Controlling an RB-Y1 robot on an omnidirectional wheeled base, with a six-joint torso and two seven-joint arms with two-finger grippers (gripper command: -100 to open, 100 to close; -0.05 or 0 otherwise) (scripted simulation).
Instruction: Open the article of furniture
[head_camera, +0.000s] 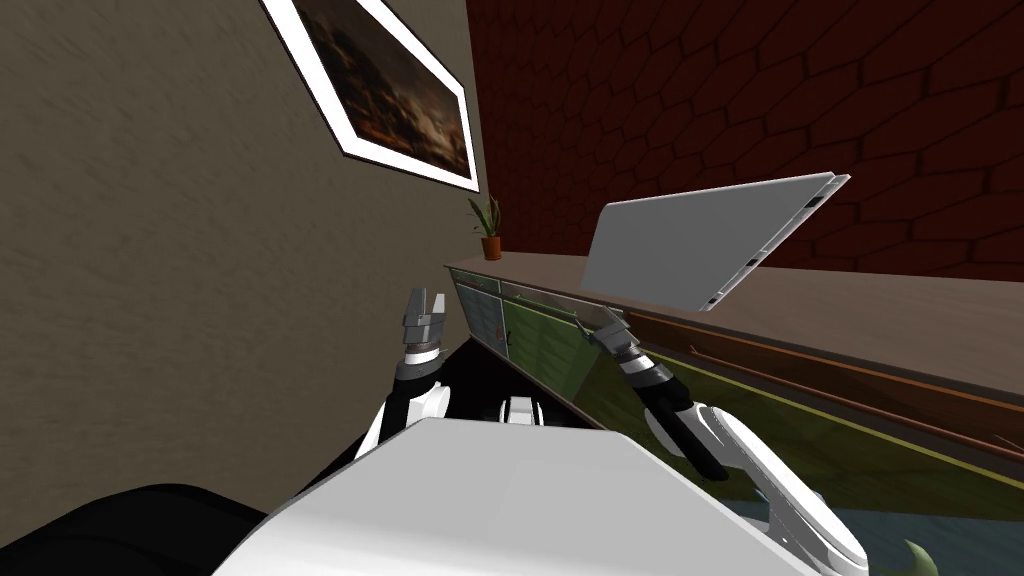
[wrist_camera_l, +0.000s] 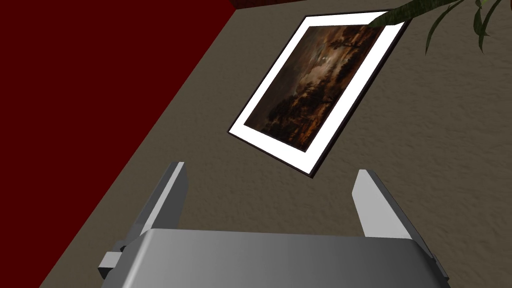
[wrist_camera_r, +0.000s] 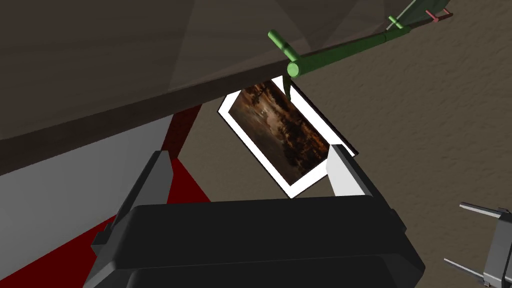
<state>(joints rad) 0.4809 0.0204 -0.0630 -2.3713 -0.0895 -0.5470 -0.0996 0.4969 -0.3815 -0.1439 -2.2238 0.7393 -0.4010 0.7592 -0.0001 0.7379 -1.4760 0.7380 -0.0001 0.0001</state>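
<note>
Approach is the step in hand, judged from the head view: the sideboard (head_camera: 560, 350) runs along the dark red wall with every green front closed, and the right claw (head_camera: 597, 328) hovers close to the upper edge of one front, just under the brown top. On that top a grey panel (head_camera: 700, 240) leans back, and a potted plant (head_camera: 489, 232) stands at the far end. The left claw (head_camera: 424, 312) is raised well apart from the fronts, beside the far end of the sideboard, and takes no part. The fronts look flat and plain, mostly olive green, with a reddish-brown band further along. In the left wrist view the left claw (wrist_camera_l: 270, 169) has its fingers spread wide with nothing between them. In the right wrist view the right claw (wrist_camera_r: 250, 151) is likewise spread and empty. Ahead of it a green bar handle (wrist_camera_r: 345, 49) runs on short posts along the brown edge of the sideboard (wrist_camera_r: 125, 60), and its near end lies beyond the fingertips, not between them. The left claw (wrist_camera_r: 454, 233) shows off to one side, blades apart. The next move probably calls for carrying the right claw forward until the bar sits crosswise between the fingers, closing on it, then pulling away from the front. The bar looks thin, so a skewed grip could slip off.
</note>
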